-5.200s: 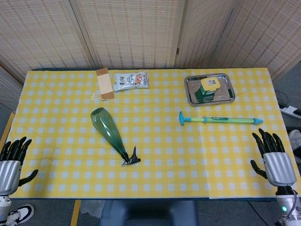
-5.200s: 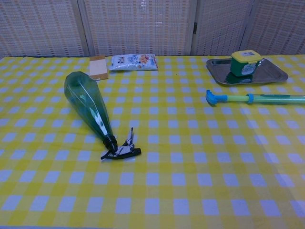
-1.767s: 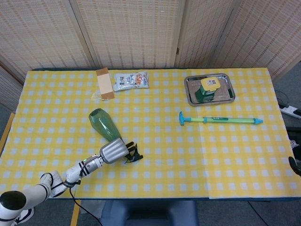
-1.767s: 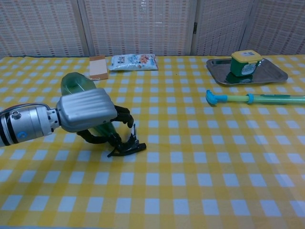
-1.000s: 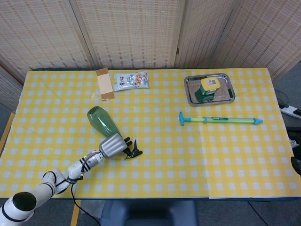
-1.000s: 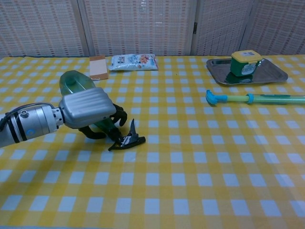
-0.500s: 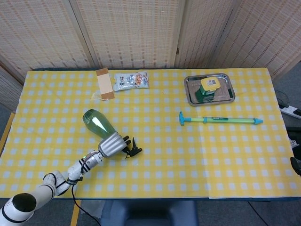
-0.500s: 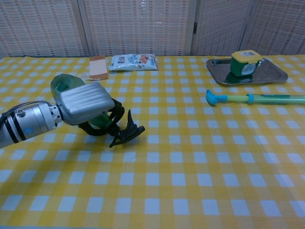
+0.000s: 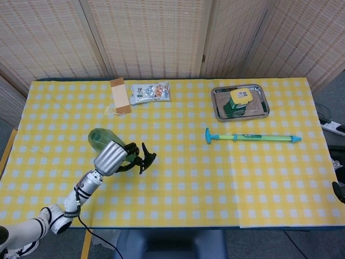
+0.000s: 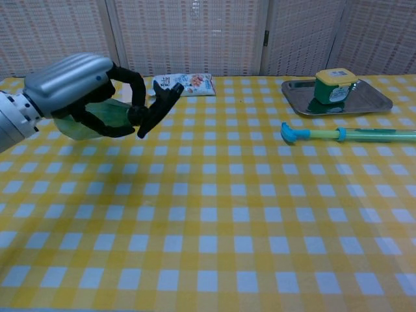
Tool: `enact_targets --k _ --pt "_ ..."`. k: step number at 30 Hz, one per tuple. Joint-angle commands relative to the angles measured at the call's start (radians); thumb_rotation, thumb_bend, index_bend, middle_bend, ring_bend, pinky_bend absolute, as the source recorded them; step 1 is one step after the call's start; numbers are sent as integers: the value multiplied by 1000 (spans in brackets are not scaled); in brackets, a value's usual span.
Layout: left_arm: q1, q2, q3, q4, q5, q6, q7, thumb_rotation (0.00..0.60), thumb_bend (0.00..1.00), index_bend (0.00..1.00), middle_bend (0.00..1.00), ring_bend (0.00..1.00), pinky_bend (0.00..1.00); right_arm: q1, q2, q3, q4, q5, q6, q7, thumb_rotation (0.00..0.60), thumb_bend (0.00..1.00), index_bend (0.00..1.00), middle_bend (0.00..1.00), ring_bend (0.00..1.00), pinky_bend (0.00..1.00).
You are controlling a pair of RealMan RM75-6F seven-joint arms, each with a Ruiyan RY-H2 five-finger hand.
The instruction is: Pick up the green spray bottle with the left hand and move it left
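The left hand [image 10: 91,94] grasps the bottle [image 10: 97,120], lifted clear of the surface [image 10: 260,214] well left of the tray [image 10: 370,101]; pickup looks done, leftward carry and set-down remain.

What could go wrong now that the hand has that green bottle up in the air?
The left hand grips the green spray bottle near its narrow neck, with the wide body sticking out behind, so it might slip or twist free. Moving left, it could also brush the cardboard piece or snack packet lying beyond it.
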Motion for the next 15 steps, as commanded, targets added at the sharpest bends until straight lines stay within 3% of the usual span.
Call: enact_targets --k 1,7,15 --pt "60 125 -73 -185 -84 68 -138 600 403 661 707 1000 1000 8 -5 -3 -4 1 -12 -16 600 355 0 0 0 0" --pt "129 218 -134 -389 -215 66 -314 600 411 668 722 1000 1000 19 -15 -10 -10 -5 -33 -43 600 354 0 0 0 0" --pt "186 276 -184 -492 -363 0 -401 600 421 666 731 1000 1000 29 -21 -14 -14 -4 -51 -64 600 354 0 0 0 0"
